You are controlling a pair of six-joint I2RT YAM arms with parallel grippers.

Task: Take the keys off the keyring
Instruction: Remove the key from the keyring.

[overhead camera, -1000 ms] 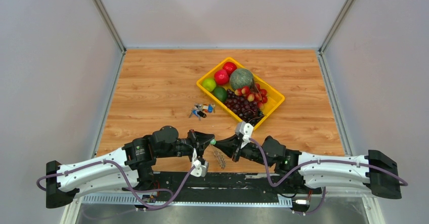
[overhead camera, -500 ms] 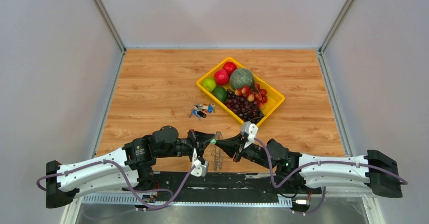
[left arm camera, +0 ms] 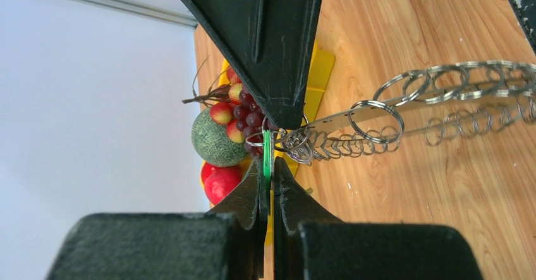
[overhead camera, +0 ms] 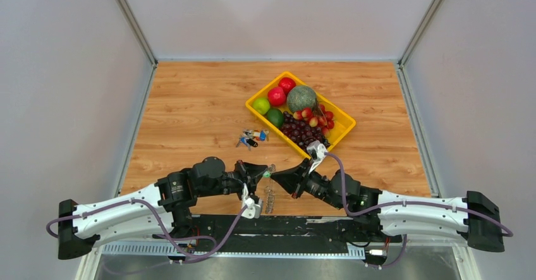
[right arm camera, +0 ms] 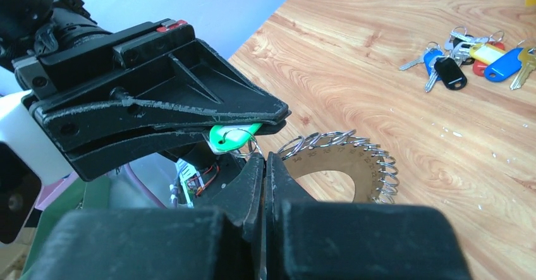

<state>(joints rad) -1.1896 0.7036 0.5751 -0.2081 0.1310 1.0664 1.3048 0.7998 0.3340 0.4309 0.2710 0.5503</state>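
Likely a lab: white-walled enclosure (overhead camera: 63,71).

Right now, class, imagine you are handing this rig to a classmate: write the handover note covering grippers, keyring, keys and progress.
Left gripper: shut on the green tag of the keyring.
Right gripper: shut, tips at the keyring beside the tag; whether it pinches the wire is unclear.
The keyring hangs between both grippers near the table's front edge, with a bunch of keys lying apart from it.
Done: loose silver keys seen on the table.
Left: take any remaining keys off.
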